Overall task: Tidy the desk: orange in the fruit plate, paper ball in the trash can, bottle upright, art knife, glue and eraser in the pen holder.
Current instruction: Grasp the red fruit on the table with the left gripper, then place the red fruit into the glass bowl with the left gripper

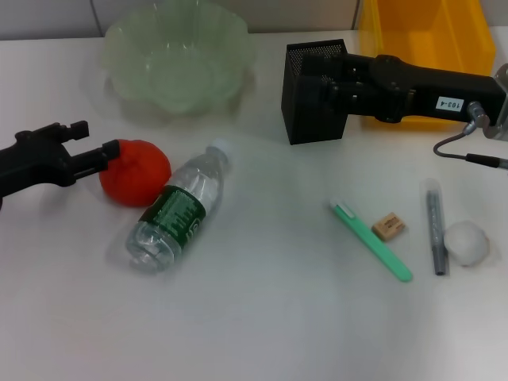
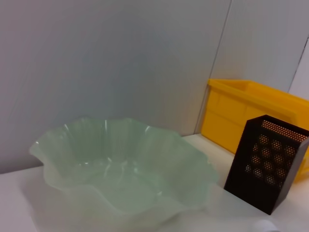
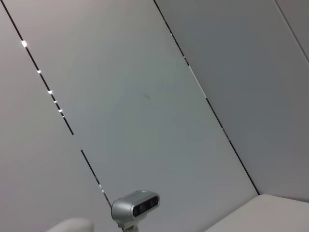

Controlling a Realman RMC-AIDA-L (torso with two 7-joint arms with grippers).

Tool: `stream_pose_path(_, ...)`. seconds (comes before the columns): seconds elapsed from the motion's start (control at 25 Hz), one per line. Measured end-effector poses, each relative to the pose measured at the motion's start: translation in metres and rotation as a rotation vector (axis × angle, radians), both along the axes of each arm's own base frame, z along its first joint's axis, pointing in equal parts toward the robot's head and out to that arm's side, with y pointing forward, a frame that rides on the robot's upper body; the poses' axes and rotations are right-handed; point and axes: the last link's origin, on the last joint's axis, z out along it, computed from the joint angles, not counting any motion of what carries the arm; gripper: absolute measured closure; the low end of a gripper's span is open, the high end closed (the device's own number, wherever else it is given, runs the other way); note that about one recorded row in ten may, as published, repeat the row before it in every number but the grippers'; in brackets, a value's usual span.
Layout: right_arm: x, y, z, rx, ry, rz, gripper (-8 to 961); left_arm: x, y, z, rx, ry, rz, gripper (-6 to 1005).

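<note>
Sprawling across the scene is the white desk, and at its far edge, right of the black metal-mesh square pen holder, stands the bright yellow rectangular plastic trash can, biggest container in play. Left of the pen holder, well apart from it and also toward the far edge, rests the pale green translucent fruit plate with its wavy scalloped rim; the left wrist view shows that rim close up, with the mesh cup and the yellow bin behind. Now the arms: the right gripper reaches in from the right and sits tight against the pen holder's right side, in front of the trash can, its claw spread. The left gripper is far left of the pen holder and nearer the viewer, its tips pressed against the red-orange round orange; they are open and do not clamp it. Just beside the orange, toward the pen holder, the small clear plastic bottle with dark green label lies on its side, white cap pointing to the far edge. In front of the pen holder and a little right lies a slim green art knife, then a dark grey stick, then the white wrinkled paper ball touching it. Smallest of all, the tan rectangular eraser sits just beside the knife.
</note>
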Motion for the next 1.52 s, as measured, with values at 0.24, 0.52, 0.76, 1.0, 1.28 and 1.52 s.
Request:
stream_pose_path(0.24, 0.002, -0.001, -0.002, -0.007, 0.005, -0.010, 159, 0.004, -0.003, -0.012, -0.023, -0.008, -0.005, 282)
stream_pose_path(0.52, 0.003, 0.000, -0.004, 0.000, 0.002, -0.017, 159, 0.006, 0.003, -0.032, -0.058, 0.046, 0.012, 283)
stream_pose_path(0.76, 0.003, 0.000, -0.004, 0.001, 0.002, -0.018, 158, 0.006, 0.009, -0.033, -0.049, 0.061, 0.021, 284)
stream_pose_path(1.0, 0.006, 0.000, -0.005, 0.005, -0.001, -0.033, 158, 0.006, 0.011, -0.033, -0.038, 0.069, 0.028, 433)
stream_pose_path(1.28, 0.006, 0.001, -0.005, 0.010, -0.004, -0.038, 159, 0.006, 0.012, -0.027, -0.031, 0.066, 0.018, 716)
stream_pose_path(1.52, 0.011, 0.001, -0.003, 0.027, 0.004, -0.062, 158, 0.014, 0.008, 0.006, 0.034, -0.019, -0.049, 771)
